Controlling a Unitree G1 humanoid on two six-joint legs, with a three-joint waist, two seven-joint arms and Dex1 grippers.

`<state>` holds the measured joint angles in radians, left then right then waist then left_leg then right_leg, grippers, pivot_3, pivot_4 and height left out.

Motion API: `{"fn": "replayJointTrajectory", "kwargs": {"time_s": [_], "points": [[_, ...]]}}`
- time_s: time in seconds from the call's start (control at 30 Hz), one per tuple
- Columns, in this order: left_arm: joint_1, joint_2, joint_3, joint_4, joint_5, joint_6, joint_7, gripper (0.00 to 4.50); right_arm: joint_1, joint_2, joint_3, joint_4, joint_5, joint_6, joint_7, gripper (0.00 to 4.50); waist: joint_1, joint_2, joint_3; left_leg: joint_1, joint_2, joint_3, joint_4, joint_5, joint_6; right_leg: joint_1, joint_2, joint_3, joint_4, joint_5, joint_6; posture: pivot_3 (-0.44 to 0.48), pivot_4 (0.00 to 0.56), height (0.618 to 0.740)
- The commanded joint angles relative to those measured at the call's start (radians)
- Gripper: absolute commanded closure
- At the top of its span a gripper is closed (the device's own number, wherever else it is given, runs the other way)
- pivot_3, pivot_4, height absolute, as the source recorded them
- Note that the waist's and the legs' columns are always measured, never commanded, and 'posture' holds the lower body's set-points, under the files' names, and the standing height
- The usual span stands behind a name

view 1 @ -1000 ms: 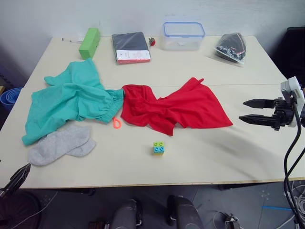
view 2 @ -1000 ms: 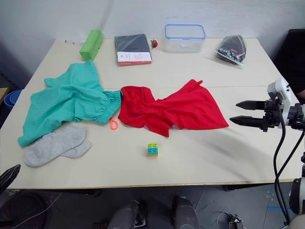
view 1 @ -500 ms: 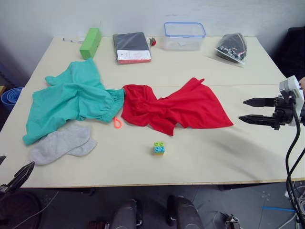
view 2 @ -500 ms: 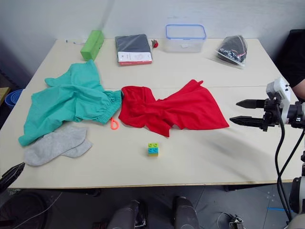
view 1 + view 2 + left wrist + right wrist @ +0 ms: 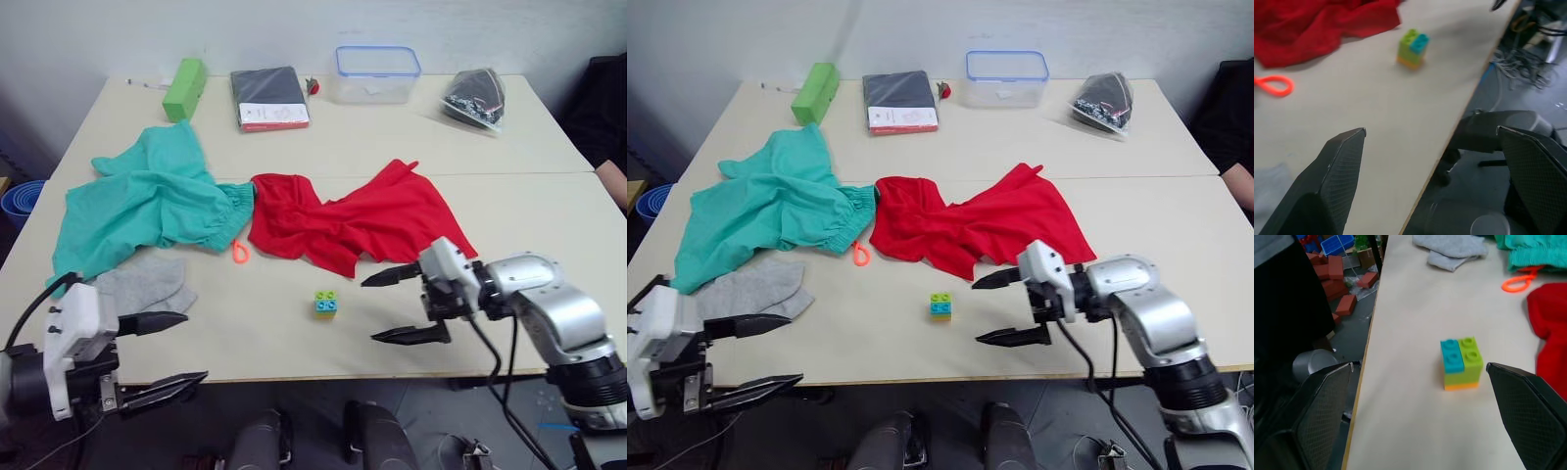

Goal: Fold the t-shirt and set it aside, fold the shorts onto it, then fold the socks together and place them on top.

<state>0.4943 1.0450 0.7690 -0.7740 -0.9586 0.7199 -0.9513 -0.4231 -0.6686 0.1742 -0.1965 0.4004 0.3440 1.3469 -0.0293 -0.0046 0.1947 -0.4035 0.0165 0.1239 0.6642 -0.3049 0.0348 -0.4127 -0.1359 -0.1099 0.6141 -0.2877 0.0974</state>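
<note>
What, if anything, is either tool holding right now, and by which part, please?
Nothing is held. The left tool and the right tool are both open and empty above the table's front edge.

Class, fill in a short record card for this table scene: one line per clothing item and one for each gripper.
t-shirt: red, crumpled, unfolded, mid-table
shorts: teal-green, spread out, touching the t-shirt's left edge
socks: grey, lying by the shorts' near edge
left gripper: open, at the table's near edge
right gripper: open, beside the toy brick block
</note>
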Motion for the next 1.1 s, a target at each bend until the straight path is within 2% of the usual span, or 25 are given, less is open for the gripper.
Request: {"fn": "replayJointTrajectory", "kwargs": {"time_s": [0.03, 0.27, 0.6, 0.7, 0.93, 1.0, 1.1], "points": [[-0.049, 0.029, -0.067, -0.003, 0.004, -0.006, -0.041, 0.00, -0.049, 0.084, 0.062, 0.047, -0.073, -0.064, -0.076, 0.02, -0.003, 0.000, 0.000, 0.000, 0.000, 0.000, 0.000, 0.000, 0.000, 0.000, 0.001, 0.000, 0.001, 0.000, 0.000, 0.000, 0.150, 0.740], [-0.125, 0.023, -0.121, 0.006, 0.033, -0.014, -0.059, 0.00, -0.119, 0.182, 0.138, 0.191, -0.170, -0.129, -0.129, 0.02, 0.001, 0.000, 0.000, 0.000, 0.001, 0.001, 0.001, 0.003, 0.004, -0.002, 0.004, 0.001, 0.005, -0.001, -0.002, 0.000, 0.150, 0.740], [-0.145, -0.037, -0.125, -0.012, 0.065, -0.016, -0.020, 0.00, -0.120, 0.204, 0.153, 0.259, -0.207, -0.172, -0.124, 0.02, -0.001, 0.000, 0.000, 0.000, 0.002, 0.001, 0.001, 0.004, 0.004, -0.001, 0.004, 0.001, 0.006, -0.001, -0.002, 0.000, 0.150, 0.740], [-0.163, -0.044, -0.132, -0.019, 0.045, -0.009, -0.009, 0.00, -0.119, 0.211, 0.166, 0.302, -0.238, -0.221, -0.126, 0.57, -0.001, 0.000, 0.000, 0.001, 0.001, 0.001, 0.001, 0.004, 0.004, -0.001, 0.004, 0.001, 0.006, -0.001, -0.002, 0.000, 0.150, 0.740], [-0.186, -0.040, -0.141, -0.021, 0.031, -0.008, -0.021, 0.00, -0.107, 0.218, 0.151, 0.305, -0.222, -0.238, -0.126, 2.98, -0.001, 0.000, 0.000, 0.001, 0.001, 0.001, 0.001, 0.004, 0.004, -0.001, 0.004, 0.001, 0.006, -0.001, -0.002, 0.000, 0.150, 0.740], [-0.212, -0.037, -0.158, -0.019, 0.013, -0.007, -0.019, 0.00, -0.084, 0.198, 0.124, 0.259, -0.189, -0.215, -0.121, 3.01, -0.001, 0.000, 0.000, 0.001, 0.001, 0.000, 0.001, 0.004, 0.004, -0.001, 0.004, 0.001, 0.006, -0.001, -0.002, 0.000, 0.150, 0.740], [-0.297, -0.036, -0.218, -0.009, -0.047, 0.003, -0.001, 0.00, -0.035, 0.140, 0.021, 0.131, -0.067, -0.082, -0.126, 3.01, 0.009, 0.000, 0.000, 0.000, 0.001, -0.002, 0.002, 0.004, 0.004, 0.000, 0.003, 0.001, 0.007, -0.001, -0.002, 0.000, 0.150, 0.740]]}}
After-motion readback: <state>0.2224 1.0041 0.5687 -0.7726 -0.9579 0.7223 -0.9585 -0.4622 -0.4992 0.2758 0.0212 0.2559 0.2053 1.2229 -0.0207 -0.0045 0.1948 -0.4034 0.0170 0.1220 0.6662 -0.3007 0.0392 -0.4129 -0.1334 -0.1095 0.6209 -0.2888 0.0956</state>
